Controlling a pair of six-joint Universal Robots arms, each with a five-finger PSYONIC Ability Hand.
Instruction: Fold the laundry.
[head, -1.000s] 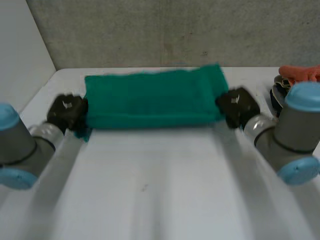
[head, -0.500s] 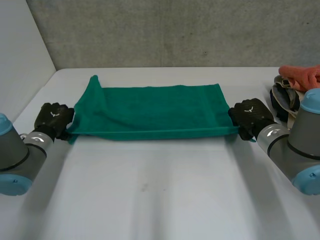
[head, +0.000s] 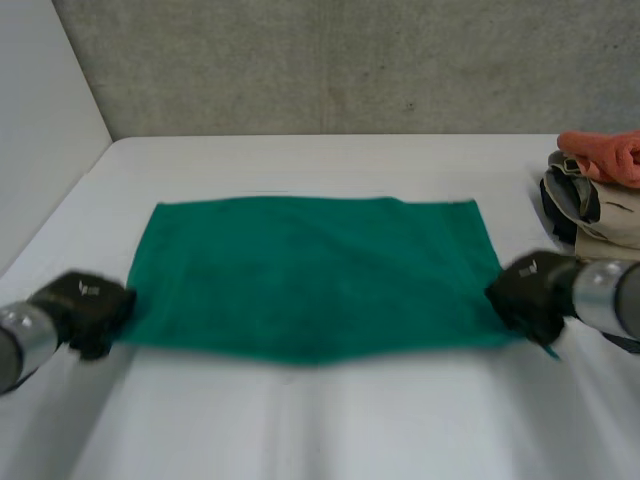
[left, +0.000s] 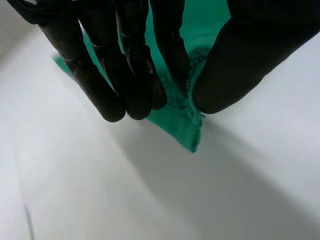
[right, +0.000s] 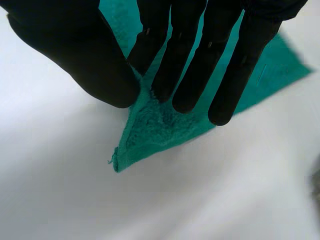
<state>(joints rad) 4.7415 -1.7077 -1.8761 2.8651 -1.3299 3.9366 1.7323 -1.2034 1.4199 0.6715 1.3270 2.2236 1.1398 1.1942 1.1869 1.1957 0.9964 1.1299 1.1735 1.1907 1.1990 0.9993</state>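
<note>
A green towel (head: 310, 275) lies spread flat across the middle of the white table (head: 320, 420). My left hand (head: 85, 305) is at its near left corner, and my right hand (head: 530, 290) is at its near right corner. In the left wrist view the left hand (left: 125, 75) pinches the towel's corner (left: 175, 117) between fingers and thumb. In the right wrist view the right hand (right: 190, 65) pinches the other corner (right: 160, 125) the same way, with the corner's tip sticking out past the fingertips.
At the table's right edge lies a pile of laundry, with an orange cloth (head: 605, 150) on top of a beige and grey garment (head: 590, 205). A grey wall stands behind the table.
Both hands have drawn back toward the near edge and apart, pulling the towel with them. The towel, stretched out between the hands a second ago, now lies spread flat.
</note>
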